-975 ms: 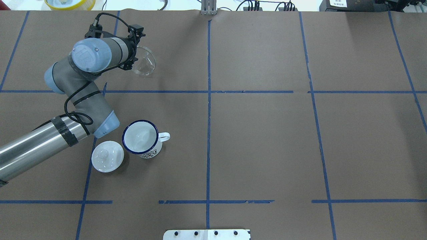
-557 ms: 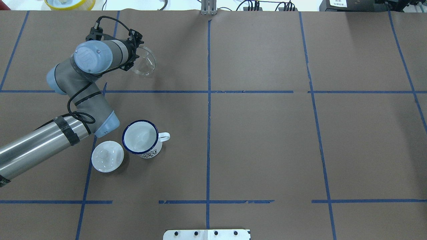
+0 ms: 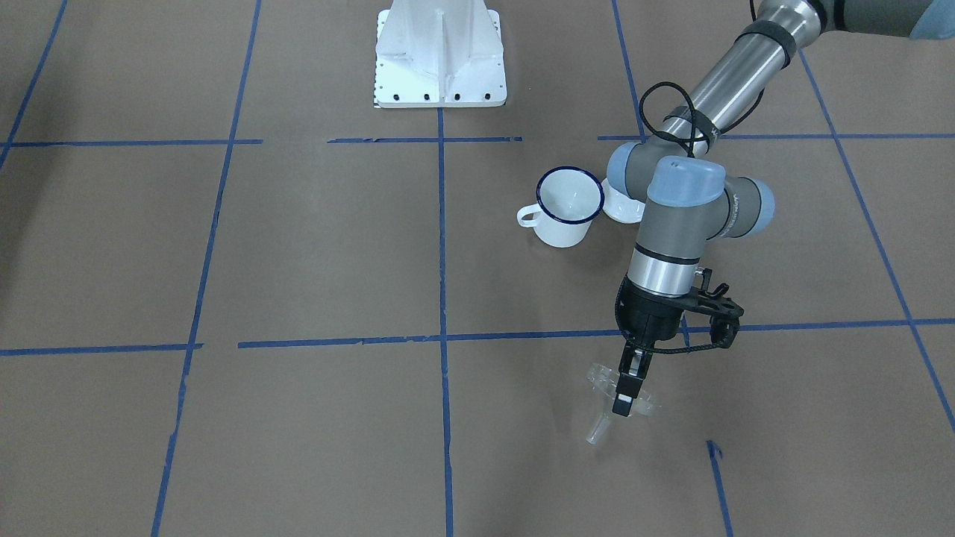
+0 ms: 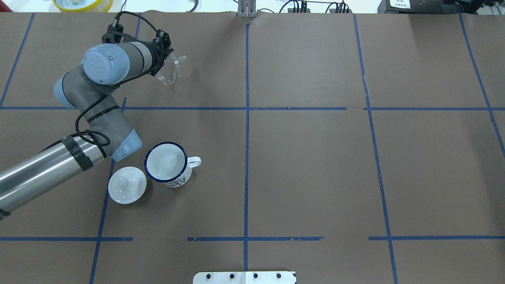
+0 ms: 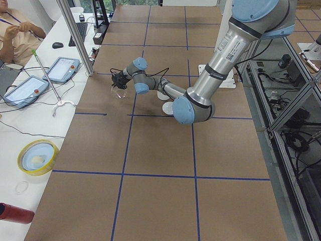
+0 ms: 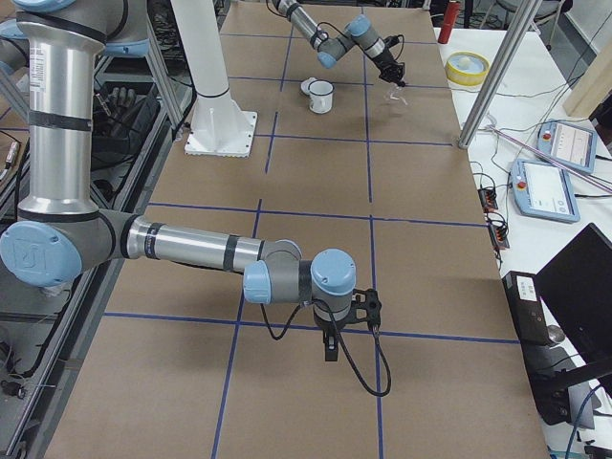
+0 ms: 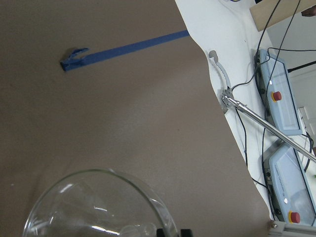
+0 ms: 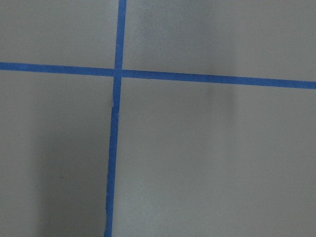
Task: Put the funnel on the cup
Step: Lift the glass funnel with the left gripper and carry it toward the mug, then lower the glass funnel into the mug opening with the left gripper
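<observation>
The clear funnel (image 3: 606,382) hangs in my left gripper (image 3: 623,401), which is shut on its rim and holds it tilted above the far left of the table, spout (image 3: 597,431) pointing down and away. In the overhead view the funnel (image 4: 172,70) shows nearly edge-on beside the gripper (image 4: 165,59). The left wrist view shows its round rim (image 7: 98,207) close up. The white mug with a dark blue rim (image 4: 165,162) stands upright and empty nearer the robot, handle to the right, well apart from the funnel. My right gripper (image 6: 330,346) hovers low over bare table far away; I cannot tell whether it is open.
A flat white knobbed lid (image 4: 127,184) lies just left of the mug, under my left forearm. The robot's white base plate (image 3: 440,56) is at the near edge. A yellow bowl (image 4: 83,4) and control tablets (image 5: 62,69) sit on the bench beyond the table's far edge.
My left wrist has moved slightly; the funnel has tipped from rim facing up to nearly edge-on, its spout now sticking out to the right. Mug and lid have not moved.
</observation>
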